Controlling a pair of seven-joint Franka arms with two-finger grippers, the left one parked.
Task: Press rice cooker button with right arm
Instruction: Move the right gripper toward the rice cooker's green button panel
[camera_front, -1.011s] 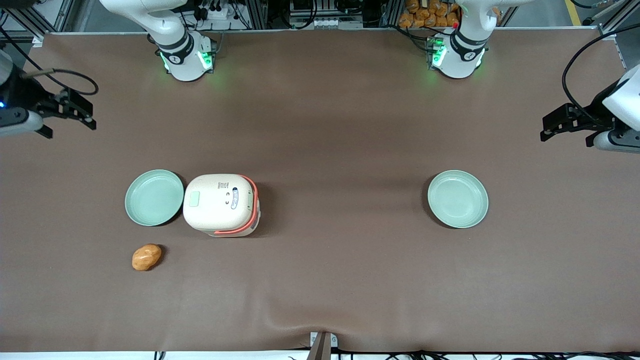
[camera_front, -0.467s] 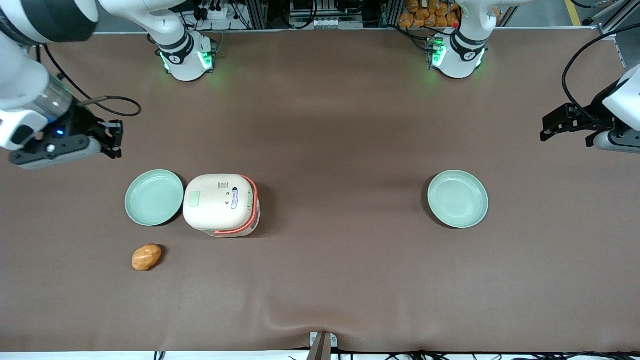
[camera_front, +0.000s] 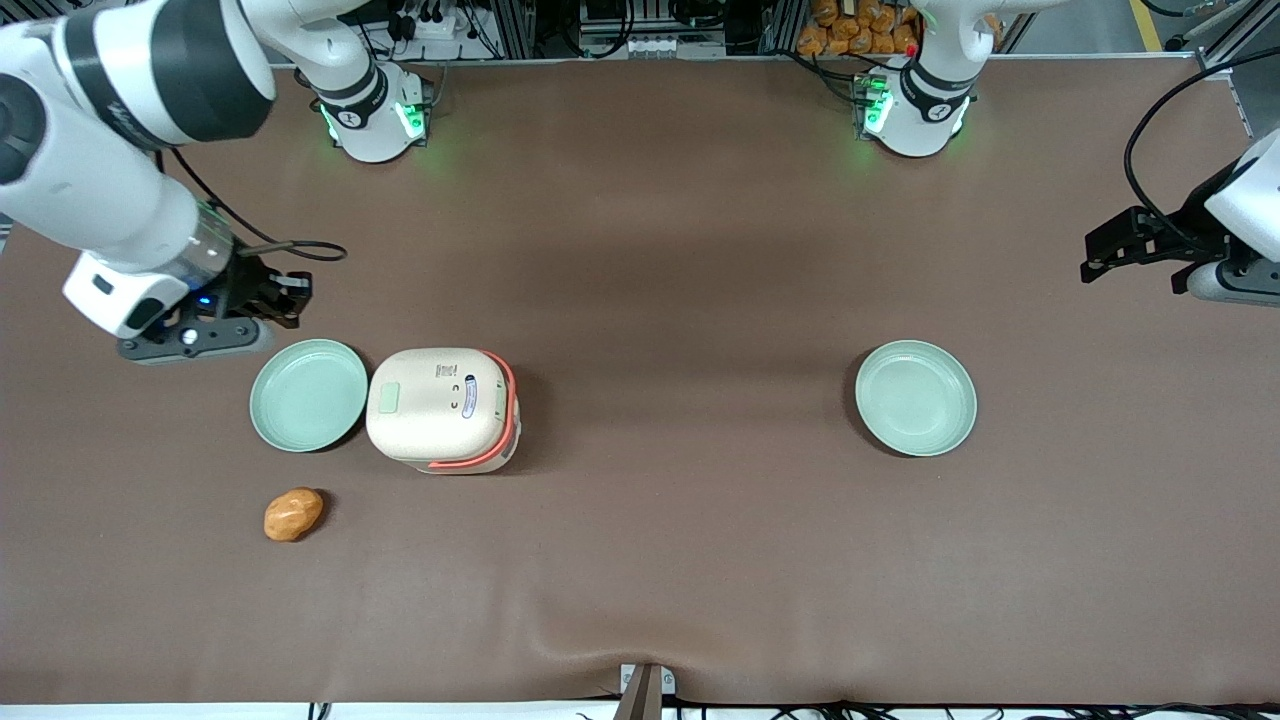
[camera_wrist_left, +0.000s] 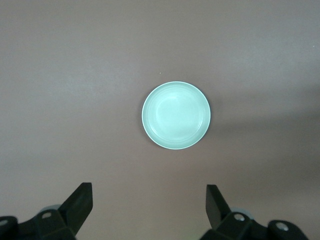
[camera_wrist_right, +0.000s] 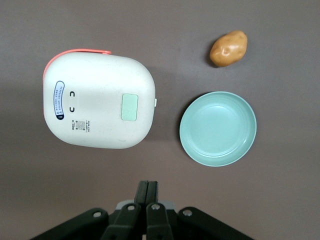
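Observation:
The cream-white rice cooker (camera_front: 441, 409) (camera_wrist_right: 98, 101) with its coral-orange handle band stands on the brown table. Its pale mint-green button (camera_front: 387, 397) (camera_wrist_right: 131, 107) sits on the lid, on the side nearest a mint-green plate (camera_front: 308, 394) (camera_wrist_right: 218, 128). The right arm (camera_front: 110, 150) reaches in from the working arm's end of the table. Its black gripper (camera_front: 285, 300) (camera_wrist_right: 148, 186) hovers farther from the front camera than the plate, apart from the cooker. The two fingers are pressed together, shut on nothing.
An orange-brown potato (camera_front: 293, 514) (camera_wrist_right: 228, 48) lies nearer the front camera than the plate. A second mint-green plate (camera_front: 915, 397) (camera_wrist_left: 176, 115) rests toward the parked arm's end of the table.
The right arm has swung in from the table's end toward the cooker, its gripper still high above the table. The cooker, plates and potato have not moved.

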